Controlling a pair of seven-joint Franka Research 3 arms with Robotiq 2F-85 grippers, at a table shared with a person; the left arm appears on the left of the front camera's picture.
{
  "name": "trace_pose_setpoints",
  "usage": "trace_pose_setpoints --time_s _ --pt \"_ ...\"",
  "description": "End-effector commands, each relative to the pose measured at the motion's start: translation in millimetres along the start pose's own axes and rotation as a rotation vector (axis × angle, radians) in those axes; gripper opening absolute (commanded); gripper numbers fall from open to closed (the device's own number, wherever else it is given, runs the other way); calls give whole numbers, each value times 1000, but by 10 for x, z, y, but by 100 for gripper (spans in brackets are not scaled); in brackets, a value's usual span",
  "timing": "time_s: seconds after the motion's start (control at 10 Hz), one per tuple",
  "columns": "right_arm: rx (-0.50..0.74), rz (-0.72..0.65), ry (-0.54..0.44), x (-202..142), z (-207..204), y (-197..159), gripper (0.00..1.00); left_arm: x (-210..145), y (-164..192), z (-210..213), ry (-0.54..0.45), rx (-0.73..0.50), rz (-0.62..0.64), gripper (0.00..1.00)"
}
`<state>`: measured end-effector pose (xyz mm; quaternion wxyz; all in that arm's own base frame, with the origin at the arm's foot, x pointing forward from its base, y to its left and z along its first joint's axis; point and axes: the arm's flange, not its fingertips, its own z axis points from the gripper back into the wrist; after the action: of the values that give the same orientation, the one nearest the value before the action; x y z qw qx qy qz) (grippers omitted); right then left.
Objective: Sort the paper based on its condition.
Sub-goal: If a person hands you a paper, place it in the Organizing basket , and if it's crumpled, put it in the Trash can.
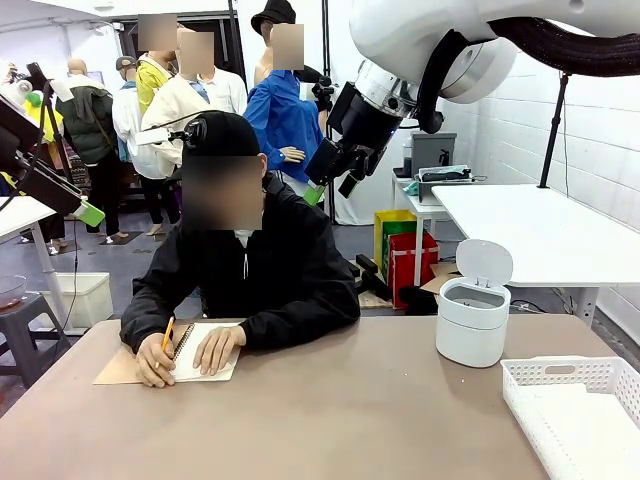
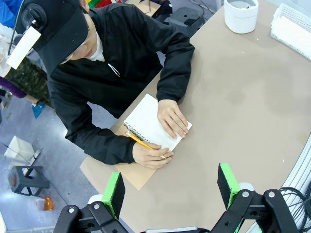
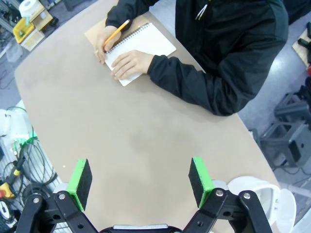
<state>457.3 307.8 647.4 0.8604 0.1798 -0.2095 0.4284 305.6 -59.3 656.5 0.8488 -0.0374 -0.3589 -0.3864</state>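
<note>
**Left claw** (image 2: 170, 188): black, two-finger, green pads. Jaws spread wide and empty, poised high above the brown table (image 2: 243, 107).

**Right claw** (image 3: 141, 178): same make, also spread and empty. Judged to be parked aloft to leave the person room.

**Paper** (image 2: 146, 119): a white page bound in the tan-backed spiral notebook (image 2: 127, 127). One flat hand (image 2: 172, 119) pins it steady while the writing hand (image 2: 151, 156) works a yellow pencil (image 2: 140, 141).

**White round bin** (image 1: 472, 322), lid up, and **white slatted plastic basket** (image 1: 560, 372): at the robot's right, open-topped. Probably the two sorting destinations.
</note>
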Motion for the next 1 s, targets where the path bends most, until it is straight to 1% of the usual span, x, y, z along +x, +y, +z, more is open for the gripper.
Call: trace_pose_setpoints --time_s 0.0,0.9 --pt "10 -8 -4 -2 10 -9 100 1 1 3 -1 -1 0 100" --pt "10 -8 -4 -2 10 -9 100 1 1 3 -1 -1 0 100"
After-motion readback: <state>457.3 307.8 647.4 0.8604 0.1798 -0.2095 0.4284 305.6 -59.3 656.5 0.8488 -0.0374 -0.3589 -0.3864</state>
